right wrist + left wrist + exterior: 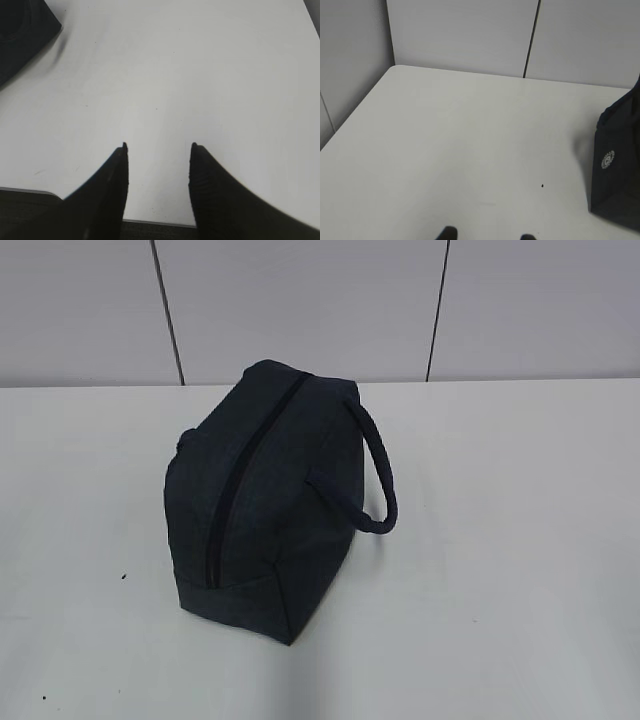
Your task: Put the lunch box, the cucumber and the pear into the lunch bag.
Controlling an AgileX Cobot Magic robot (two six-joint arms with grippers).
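The dark navy lunch bag (265,495) stands in the middle of the white table, its top zipper shut and one rope handle looping out to its right. Its end shows at the right edge of the left wrist view (617,165) and its corner at the top left of the right wrist view (22,30). The lunch box, cucumber and pear are out of view. My left gripper (487,236) is open and empty over bare table left of the bag. My right gripper (158,147) is open and empty above the table's front edge. Neither gripper shows in the exterior view.
The white table (520,540) meets a pale panelled wall (300,300) at the back. The table's left edge (350,117) and a side wall show in the left wrist view. A small dark speck (542,186) lies on the table.
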